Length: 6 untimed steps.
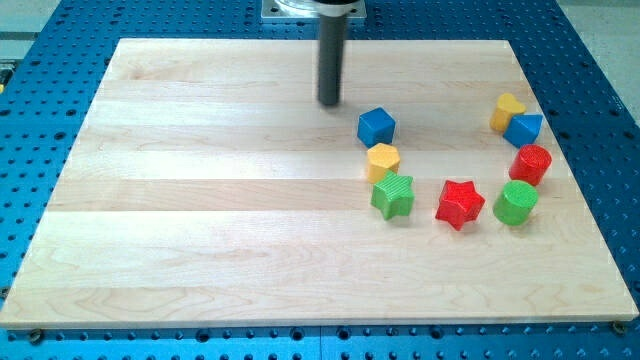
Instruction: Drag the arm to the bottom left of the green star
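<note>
The green star [393, 195] lies right of the board's centre, touching the yellow hexagon block [383, 160] just above it. My tip [329, 102] rests on the board near the view's top centre, above and to the left of the green star, well apart from it. The nearest block to the tip is the blue cube [377, 126], a short way to its right.
A red star [460, 203] and a green cylinder [516, 202] lie right of the green star. Further right and up are a red cylinder-like block [531, 163], a blue block [524, 128] and a yellow block [506, 110]. The wooden board [200, 200] sits on a blue perforated table.
</note>
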{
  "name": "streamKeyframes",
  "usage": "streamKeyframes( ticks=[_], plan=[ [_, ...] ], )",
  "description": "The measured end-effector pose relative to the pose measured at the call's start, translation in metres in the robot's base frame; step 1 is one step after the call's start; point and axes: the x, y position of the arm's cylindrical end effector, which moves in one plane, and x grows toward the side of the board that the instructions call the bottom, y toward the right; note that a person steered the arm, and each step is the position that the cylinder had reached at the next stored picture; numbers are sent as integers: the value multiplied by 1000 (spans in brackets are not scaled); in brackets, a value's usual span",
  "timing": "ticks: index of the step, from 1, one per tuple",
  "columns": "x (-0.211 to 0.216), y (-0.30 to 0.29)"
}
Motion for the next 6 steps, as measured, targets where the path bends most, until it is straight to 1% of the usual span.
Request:
streamKeyframes(
  ticks=[1,2,3,4,5,6],
  plan=[
    [61,-43],
    [161,-52],
    [219,-52],
    [256,-34],
    [254,-7],
    [225,-7]
  ],
)
